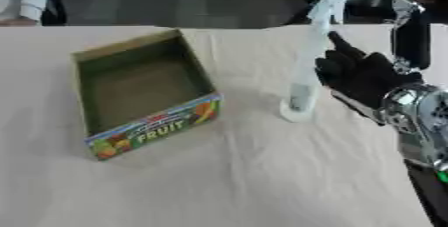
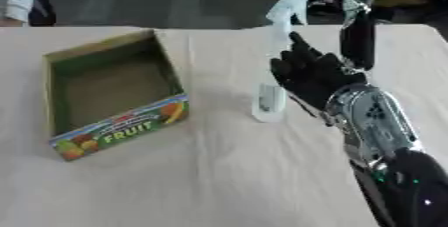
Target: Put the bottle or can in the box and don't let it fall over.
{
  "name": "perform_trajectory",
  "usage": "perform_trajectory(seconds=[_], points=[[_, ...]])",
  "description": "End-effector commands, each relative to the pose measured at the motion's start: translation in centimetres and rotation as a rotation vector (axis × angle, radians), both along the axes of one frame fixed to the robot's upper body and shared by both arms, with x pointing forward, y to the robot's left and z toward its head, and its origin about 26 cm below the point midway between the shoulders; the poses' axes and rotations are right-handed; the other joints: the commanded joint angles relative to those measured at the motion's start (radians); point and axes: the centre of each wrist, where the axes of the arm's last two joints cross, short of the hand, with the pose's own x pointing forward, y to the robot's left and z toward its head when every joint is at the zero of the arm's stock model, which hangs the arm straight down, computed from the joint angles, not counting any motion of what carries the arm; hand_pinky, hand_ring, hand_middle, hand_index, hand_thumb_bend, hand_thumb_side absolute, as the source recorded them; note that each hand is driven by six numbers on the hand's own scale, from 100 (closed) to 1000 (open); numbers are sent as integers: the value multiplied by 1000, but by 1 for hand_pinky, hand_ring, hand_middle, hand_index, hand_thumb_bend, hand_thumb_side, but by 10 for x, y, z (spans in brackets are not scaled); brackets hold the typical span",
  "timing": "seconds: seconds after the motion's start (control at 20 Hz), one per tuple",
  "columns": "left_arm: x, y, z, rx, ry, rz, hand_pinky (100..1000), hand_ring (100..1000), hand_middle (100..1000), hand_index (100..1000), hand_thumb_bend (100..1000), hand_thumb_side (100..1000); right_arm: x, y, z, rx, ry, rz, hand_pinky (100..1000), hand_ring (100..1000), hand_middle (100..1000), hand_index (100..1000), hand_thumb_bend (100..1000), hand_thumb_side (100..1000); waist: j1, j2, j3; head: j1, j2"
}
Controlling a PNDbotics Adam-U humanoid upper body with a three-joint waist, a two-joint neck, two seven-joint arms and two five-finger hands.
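Beige table (image 1: 245, 181); right robot hand (image 1: 363, 73) beside upright bottle (image 1: 306, 71), fingers curled; box (image 1: 140, 91) apart.

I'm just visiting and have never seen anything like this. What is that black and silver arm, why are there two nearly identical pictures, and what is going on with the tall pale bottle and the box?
The arm belongs to a humanoid robot torso that a person steers. The two pictures come from the two eyes of a camera in its head, looking down at the table, so they show the same moment from slightly different spots.

The black right hand comes in from the right and is up against a tall, pale spray bottle that stands upright on the table. The fingers have not closed round it. The left hand does not show.

To the left sits an open cardboard box marked FRUIT, with nothing inside. The job is to set the bottle in that box without tipping it; that has not been done yet.
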Motion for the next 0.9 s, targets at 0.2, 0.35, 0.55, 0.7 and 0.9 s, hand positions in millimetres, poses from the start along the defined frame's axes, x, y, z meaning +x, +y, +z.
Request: perform_trajectory(seconds=[0.2,0.35,0.55,0.7,0.9], points=[[-3,1,9,30,-24,-7,1000,1000,1000,930,185,824,3,-4,10,-13,-33,-24,100,100,100,937,366,706,4,-14,1,-3,-12],[-3,1,9,31,-25,-8,1000,1000,1000,930,185,824,5,-4,12,-11,-30,-25,100,100,100,936,367,705,4,-14,1,-3,-13],[-3,1,9,30,-28,-10,1000,1000,1000,930,186,823,9,-6,11,-8,-23,-30,100,100,100,934,370,715,4,-13,2,-5,-17],[-3,1,10,29,-30,-12,1000,1000,1000,930,186,823,12,-7,11,-6,-19,-33,100,100,100,934,369,704,4,-12,3,-6,-19],[-3,0,10,26,-31,-14,1000,1000,1000,930,186,824,16,-8,13,-7,-20,-40,100,100,100,932,369,703,6,-9,3,-9,-21]])
